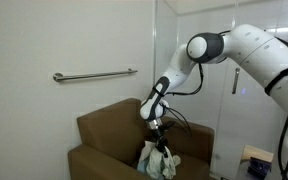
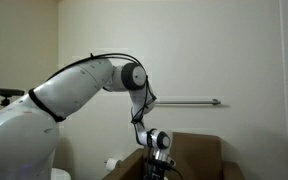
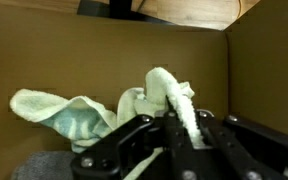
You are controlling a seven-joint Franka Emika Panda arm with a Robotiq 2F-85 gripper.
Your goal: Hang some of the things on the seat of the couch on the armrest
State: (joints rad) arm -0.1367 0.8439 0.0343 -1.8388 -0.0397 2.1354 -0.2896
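Arm [image 1: 224, 45] reaches down over the couch [image 1: 102, 125], jaws pinched tight on the white-green cloth [image 3: 170, 90].

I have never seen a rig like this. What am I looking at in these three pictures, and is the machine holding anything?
It is a white robot arm with a two-fingered tool at its end. Two pictures come from cameras standing in the room, at different spots. The third comes from a camera on the wrist, looking past the tool at the brown couch. Soft cloths lie on it, a grey cloth among them. The tool is shut on a pale white-green cloth. A steel bar is on the wall.
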